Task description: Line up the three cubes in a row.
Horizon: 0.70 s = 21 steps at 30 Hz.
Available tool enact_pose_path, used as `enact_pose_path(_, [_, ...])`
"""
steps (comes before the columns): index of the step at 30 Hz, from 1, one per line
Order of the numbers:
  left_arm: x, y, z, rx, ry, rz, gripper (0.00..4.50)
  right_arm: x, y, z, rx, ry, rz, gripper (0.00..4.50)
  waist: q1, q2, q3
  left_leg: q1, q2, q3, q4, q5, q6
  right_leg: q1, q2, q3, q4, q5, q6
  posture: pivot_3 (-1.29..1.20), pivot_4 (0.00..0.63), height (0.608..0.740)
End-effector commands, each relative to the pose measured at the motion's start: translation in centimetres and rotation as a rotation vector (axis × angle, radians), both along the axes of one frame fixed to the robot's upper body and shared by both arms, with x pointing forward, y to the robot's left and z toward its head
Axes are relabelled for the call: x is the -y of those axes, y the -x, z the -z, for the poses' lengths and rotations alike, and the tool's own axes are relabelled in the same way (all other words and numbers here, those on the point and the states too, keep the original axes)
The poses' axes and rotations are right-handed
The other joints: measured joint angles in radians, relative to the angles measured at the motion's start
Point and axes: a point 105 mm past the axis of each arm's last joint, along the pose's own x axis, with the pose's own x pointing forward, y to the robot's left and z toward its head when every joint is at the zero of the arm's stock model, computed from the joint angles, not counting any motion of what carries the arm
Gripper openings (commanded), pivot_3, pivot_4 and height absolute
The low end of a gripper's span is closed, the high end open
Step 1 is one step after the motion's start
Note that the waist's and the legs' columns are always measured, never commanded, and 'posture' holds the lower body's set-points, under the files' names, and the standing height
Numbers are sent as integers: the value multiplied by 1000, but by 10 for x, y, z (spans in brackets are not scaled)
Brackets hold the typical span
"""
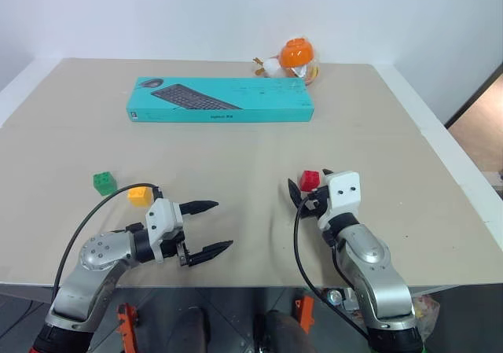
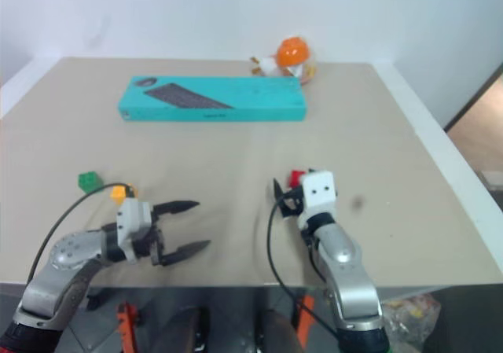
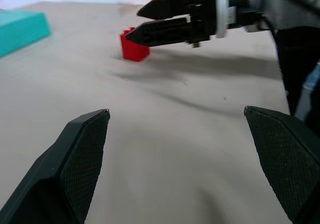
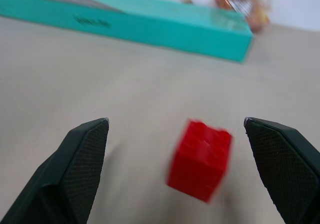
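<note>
A beige table [image 1: 236, 156] seen from above and behind the robot's two arms, described from left to right.

Near the left front of the table sits a small green cube [image 1: 104, 182] with a studded top. Just to its right, close but apart, is a yellow-orange cube [image 1: 140, 196] of the same kind, resting on the table right behind the left wrist. The left gripper [image 1: 211, 229] hovers low over the front edge, pointing toward the right, its two black fingers spread wide apart with nothing between them.

Further right, well apart from the other two cubes, a red cube [image 4: 200, 159] stands on the table surface; its top studs are visible and it looks slightly turned. The right gripper [image 1: 312, 188] points forward at it with its black fingers wide apart. In the right wrist view the red cube sits on the table between the two fingertips [image 4: 82, 159], nearer one of them, touched by neither.

At the back of the table lies a long teal keyboard box [image 1: 220, 99], closed, printed with a picture of a black keyboard. Just behind its right end is a round orange toy [image 1: 295, 56] in a clear wrapping
</note>
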Motion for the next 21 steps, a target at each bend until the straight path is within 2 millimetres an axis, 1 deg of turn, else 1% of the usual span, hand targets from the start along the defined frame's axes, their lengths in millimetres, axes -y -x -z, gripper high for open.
enact_pose_path(1, [4, 1, -6, 24, 8, 25, 4453, 10, -6, -11, 32, -50, 70, 4500, 0, 0, 0, 0, 0, 0, 0, 0, 0, 0, 0, 0, 0, 0, 0, 0, 150, 740])
enact_pose_path(3, [6, 0, -7, 27, 11, 28, 4453, 10, -8, -11, 32, -58, 66, 4500, 0, 0, 0, 0, 0, -1, 0, 0, 0, 0, 1, 0, 0, 0, 0, 0, 150, 740])
enact_pose_path(7, [11, 6, -6, 12, 16, 60, 4453, 8, -14, -11, 19, -94, 64, 4500, -1, 0, 0, 1, 0, 0, 0, 0, 0, 0, 1, 0, 1, 0, -1, 0, 150, 740])
enact_pose_path(10, [11, 6, -6, 18, 10, 61, 4453, 7, -18, -7, -14, -137, 62, 4500, -1, 0, 0, 1, 1, -1, 0, 0, 0, 0, 1, 0, 1, 1, 0, 0, 150, 740])
enact_pose_path(13, [11, 5, -6, 24, 10, 56, 4453, 4, -22, -2, -37, -142, 48, 4500, -1, 0, 0, 0, 1, -1, 0, 0, 0, 0, 1, 0, 1, 1, 0, 0, 150, 740])
enact_pose_path(19, [10, 5, -5, 23, 15, 38, 4453, 11, -28, 12, -100, -186, 95, 4500, -1, 0, 0, 0, 1, 0, 0, 0, 0, 0, 1, 0, 1, 1, 0, 0, 150, 740])
enact_pose_path(21, [10, 5, -4, 22, 16, 33, 4500, 12, -29, 13, -104, -196, 103, 3941, -1, 0, 0, 0, 1, 0, 0, 0, 0, 0, 1, 1, 1, 1, 0, 0, 150, 740])
